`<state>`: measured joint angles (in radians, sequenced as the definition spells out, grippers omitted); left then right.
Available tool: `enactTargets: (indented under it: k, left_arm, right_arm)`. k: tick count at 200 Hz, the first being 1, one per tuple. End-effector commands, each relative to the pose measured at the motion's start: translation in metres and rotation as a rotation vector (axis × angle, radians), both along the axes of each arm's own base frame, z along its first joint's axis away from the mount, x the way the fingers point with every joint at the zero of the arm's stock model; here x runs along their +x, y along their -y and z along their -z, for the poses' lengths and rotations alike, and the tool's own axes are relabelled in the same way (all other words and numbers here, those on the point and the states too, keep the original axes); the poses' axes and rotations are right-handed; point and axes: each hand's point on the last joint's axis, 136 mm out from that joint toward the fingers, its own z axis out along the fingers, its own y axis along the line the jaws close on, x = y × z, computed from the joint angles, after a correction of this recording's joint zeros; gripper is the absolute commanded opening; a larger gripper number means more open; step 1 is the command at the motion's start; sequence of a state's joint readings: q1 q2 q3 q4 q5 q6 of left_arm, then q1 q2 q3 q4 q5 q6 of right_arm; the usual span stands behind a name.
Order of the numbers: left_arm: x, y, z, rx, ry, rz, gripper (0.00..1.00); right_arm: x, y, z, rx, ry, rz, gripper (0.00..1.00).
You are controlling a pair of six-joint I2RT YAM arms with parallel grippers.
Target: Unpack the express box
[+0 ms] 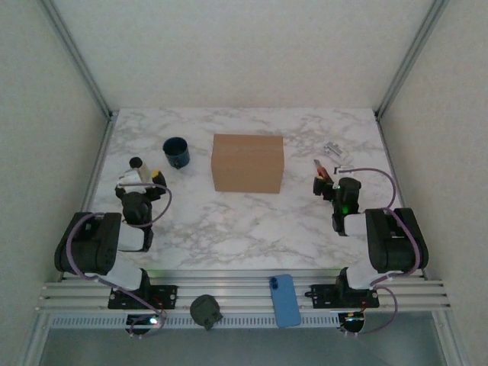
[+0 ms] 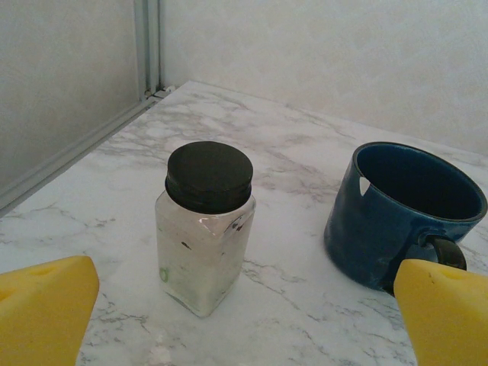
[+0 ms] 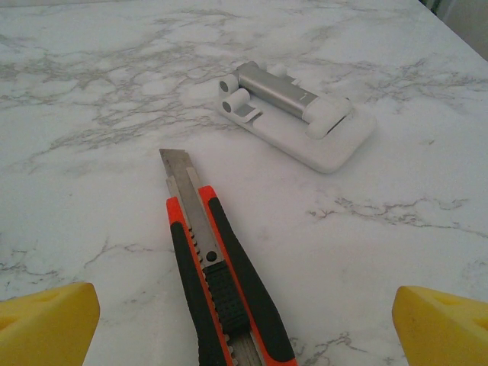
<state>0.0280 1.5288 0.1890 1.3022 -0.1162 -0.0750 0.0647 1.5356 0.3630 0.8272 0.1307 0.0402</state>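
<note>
A plain brown cardboard express box (image 1: pixel 248 162) sits mid-table, flaps down, between the arms. The left gripper (image 2: pixel 244 305) gapes wide and empty before a black-lidded glass jar (image 2: pixel 207 229) and dark blue mug (image 2: pixel 404 217) — the right gripper (image 3: pixel 244 305), equally spread, grips nothing, facing an orange-and-black utility knife (image 3: pixel 221 282).

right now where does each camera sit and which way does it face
top external: fixed above and behind the arm bases, looking down at the express box on the marble table; both arms show, left hand and right hand open.
left wrist: on the left arm, low, facing the back wall past a jar and blue mug; yellow fingertips at bottom corners.
right wrist: on the right arm, tilted down at a utility knife and white-and-silver gadget; yellow fingertips likewise.
shared: top view also has the jar, blue mug and utility knife.
</note>
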Motion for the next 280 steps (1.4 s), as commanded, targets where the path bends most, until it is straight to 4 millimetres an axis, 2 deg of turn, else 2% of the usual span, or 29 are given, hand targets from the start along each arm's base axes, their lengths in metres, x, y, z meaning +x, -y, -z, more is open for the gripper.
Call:
enactTargets:
  k: [1, 89, 107, 113, 115, 124, 157, 166, 186, 208, 222, 241, 261, 280]
  left_arm:
    - [0.005, -0.005, -0.011, 0.009, 0.038, -0.016, 0.99]
    - [0.005, -0.005, -0.01, 0.009, 0.034, -0.015, 0.99]
    - [0.006, -0.003, -0.017, 0.014, 0.042, -0.009, 0.99]
    - [0.007, -0.004, -0.025, 0.02, 0.036, -0.015, 0.99]
    - [0.008, -0.004, -0.028, 0.022, 0.032, -0.022, 0.99]
    - [0.01, -0.009, -0.047, 0.02, 0.018, -0.067, 0.99]
    - [0.007, -0.019, -0.148, -0.167, 0.108, -0.17, 0.99]
    - [0.006, -0.015, -0.171, -0.2, 0.118, -0.156, 0.99]
    - [0.0, -0.003, -0.199, -0.276, 0.066, -0.137, 0.98]
    - [-0.01, 0.012, -0.2, -0.362, -0.046, -0.14, 0.94]
    - [-0.014, 0.027, -0.187, -0.411, -0.137, -0.136, 0.93]
    - [-0.012, 0.061, -0.163, -0.45, -0.25, -0.066, 0.92]
    - [-0.004, 0.098, -0.135, -0.52, -0.322, 0.024, 0.93]
    - [0.007, 0.128, -0.115, -0.592, -0.337, 0.113, 0.96]
  right_arm:
    - [0.01, 0.0, -0.013, -0.005, 0.049, 0.008, 0.99]
    - [0.01, 0.0, -0.013, -0.004, 0.048, 0.007, 0.99]
    - [0.009, 0.003, -0.019, -0.004, 0.047, 0.028, 0.96]
    - [0.009, 0.003, -0.029, -0.007, 0.041, 0.032, 0.95]
    - [0.006, 0.004, -0.027, -0.009, 0.015, 0.034, 0.95]
    - [0.01, 0.007, -0.055, 0.003, -0.004, 0.057, 0.95]
    - [-0.002, 0.004, -0.137, 0.063, -0.049, 0.075, 0.96]
    - [-0.007, 0.002, -0.149, 0.085, -0.08, 0.08, 0.98]
    - [-0.02, -0.003, -0.163, 0.125, -0.203, 0.094, 0.99]
    - [-0.033, -0.024, -0.164, 0.173, -0.358, 0.026, 0.99]
    - [-0.038, -0.046, -0.164, 0.216, -0.418, -0.052, 0.99]
    - [-0.04, -0.084, -0.163, 0.281, -0.469, -0.179, 0.99]
    - [-0.03, -0.114, -0.164, 0.372, -0.485, -0.261, 0.99]
    - [-0.012, -0.136, -0.164, 0.478, -0.489, -0.316, 0.99]
